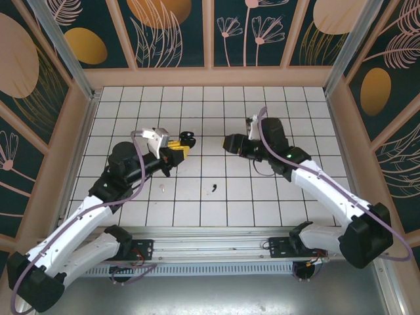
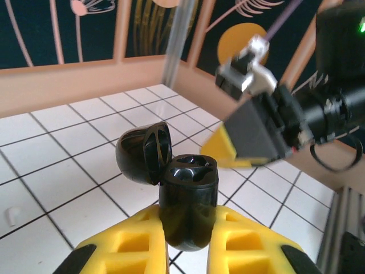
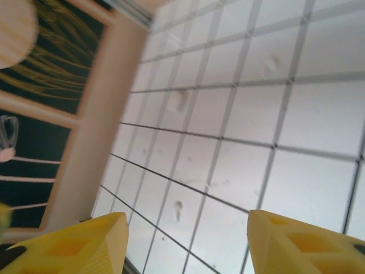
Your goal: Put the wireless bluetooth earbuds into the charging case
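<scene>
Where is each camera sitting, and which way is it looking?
Top external: high above and behind, looking down at the tiled floor; left arm, right arm, left end effector and right end effector show.
Left wrist: on the left arm, looking along its yellow fingers at the open charging case they clamp, the right end effector beyond.
Right wrist: on the right arm, looking down at the floor and a side wall; its yellow fingers stand apart.
Shared: top and left wrist both show the charging case.
</scene>
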### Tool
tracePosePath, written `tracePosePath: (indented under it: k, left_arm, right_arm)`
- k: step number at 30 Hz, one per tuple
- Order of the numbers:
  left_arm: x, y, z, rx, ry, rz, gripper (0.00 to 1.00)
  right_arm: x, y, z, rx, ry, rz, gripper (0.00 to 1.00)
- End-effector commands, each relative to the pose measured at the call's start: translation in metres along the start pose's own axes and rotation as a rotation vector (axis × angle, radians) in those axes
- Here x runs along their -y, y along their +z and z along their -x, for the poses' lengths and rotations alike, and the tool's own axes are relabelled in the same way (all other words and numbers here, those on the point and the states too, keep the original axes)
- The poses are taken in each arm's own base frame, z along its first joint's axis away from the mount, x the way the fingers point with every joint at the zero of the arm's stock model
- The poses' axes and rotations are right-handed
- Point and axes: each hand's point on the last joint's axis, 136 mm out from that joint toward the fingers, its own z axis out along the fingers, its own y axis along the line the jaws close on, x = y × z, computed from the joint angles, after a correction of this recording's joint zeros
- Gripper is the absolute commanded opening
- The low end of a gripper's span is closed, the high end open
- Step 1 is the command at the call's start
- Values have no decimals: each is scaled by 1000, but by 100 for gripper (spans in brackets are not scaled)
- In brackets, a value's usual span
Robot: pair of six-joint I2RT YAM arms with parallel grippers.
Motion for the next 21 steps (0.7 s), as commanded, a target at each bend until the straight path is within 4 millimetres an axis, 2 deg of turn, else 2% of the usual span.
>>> tracePosePath:
  k: [1,5,10,18,21]
  left_arm:
    - [-15,-6,-12,-15,27,93,0]
    - [-19,-9,-19,-14,23,112,0]
    - [-20,-13,-29,-10,14,110,0]
    - [-19,-16,-31,-1,10,107,0]
    - [-21,-15,-34,-11,18,114,0]
  right_arm:
    - [44,20,-49,-91,201,-183,56]
    - [59,38,-85,-147,249,-271,52]
    - [61,57,-110,-195,244,-326,35]
    - [80,72,-122,-229,247,-422,24]
    - [81,81,-127,-249,258,-419,21]
